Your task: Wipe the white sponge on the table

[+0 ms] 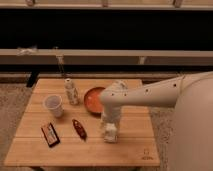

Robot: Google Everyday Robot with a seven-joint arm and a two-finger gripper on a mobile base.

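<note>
The white sponge [110, 134] lies on the light-brown slatted table [125, 150], right of centre near the front. My white arm reaches in from the right and bends down over it. My gripper [109, 125] points straight down and is still a little above the sponge, coming down to it. The upper part of the sponge is hidden by the gripper.
An orange bowl [93, 100] sits just behind the gripper. A small white bottle [71, 92] and a clear plastic cup [53, 105] stand to the left. A dark red snack bar [79, 128] and a flat dark packet [49, 134] lie front left.
</note>
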